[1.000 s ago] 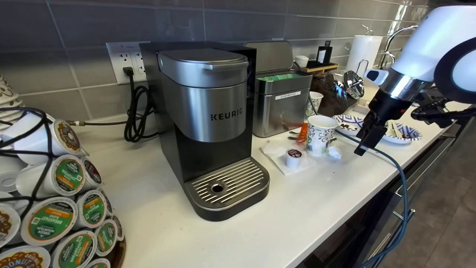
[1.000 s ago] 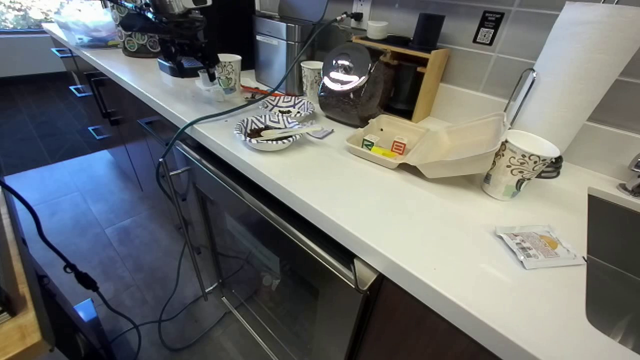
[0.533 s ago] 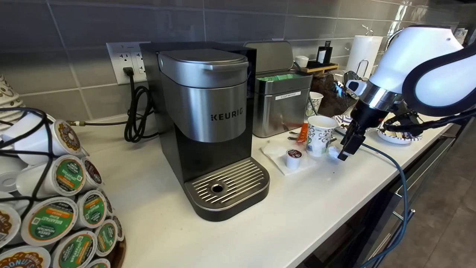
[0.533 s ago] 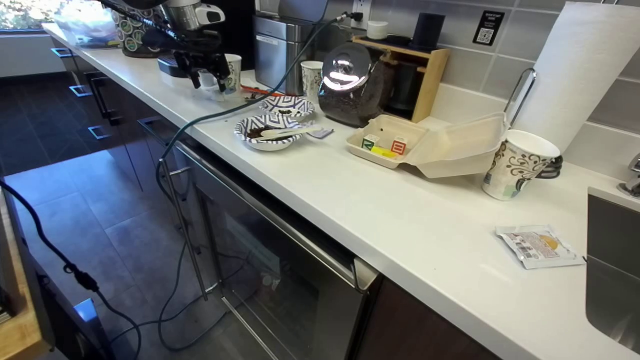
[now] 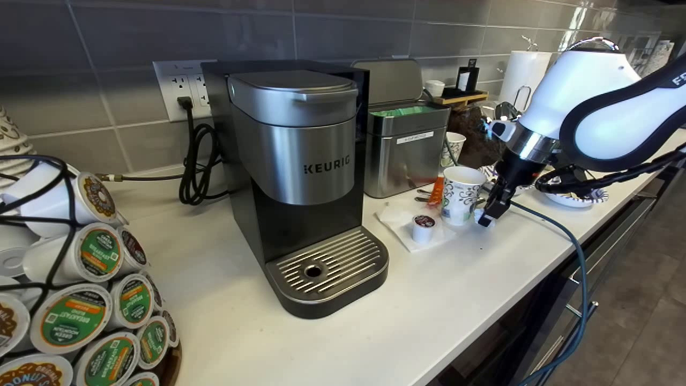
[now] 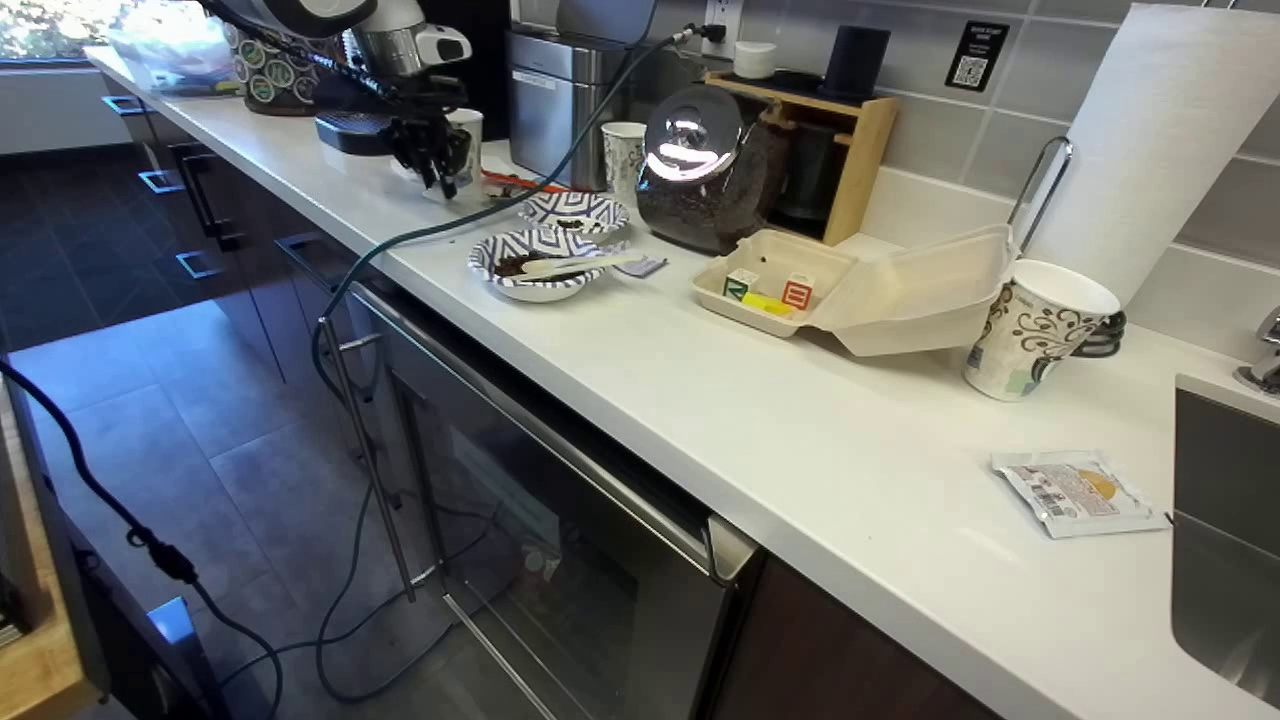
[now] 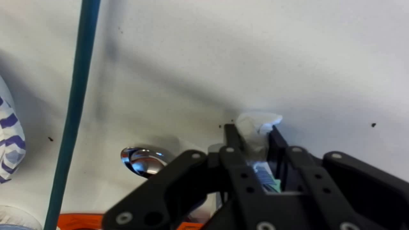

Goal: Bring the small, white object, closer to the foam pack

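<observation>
The small white object [image 7: 254, 123] looks like a crumpled bit of paper; in the wrist view it fills the narrow gap between the fingertips of my gripper [image 7: 252, 128], whose jaws press on it from both sides. A sliver of the same white object [image 5: 478, 214] shows in an exterior view beside the gripper [image 5: 486, 219], low over the counter. The foam pack [image 6: 910, 300] is an open beige clamshell box farther along the counter, holding two lettered blocks and a yellow piece. From that side the gripper [image 6: 440, 188] hides the white object.
A patterned paper cup [image 5: 462, 195] stands right beside the gripper, and a coffee pod [image 5: 423, 230] sits on a napkin. A spoon [image 7: 143, 161] lies close by. The blue cable [image 6: 440, 230] and patterned bowls [image 6: 535, 288] lie between gripper and foam pack.
My gripper has come down toward the paper cup and reached the white object. Its jaws, wide apart half a second ago, have drawn together around it.
</observation>
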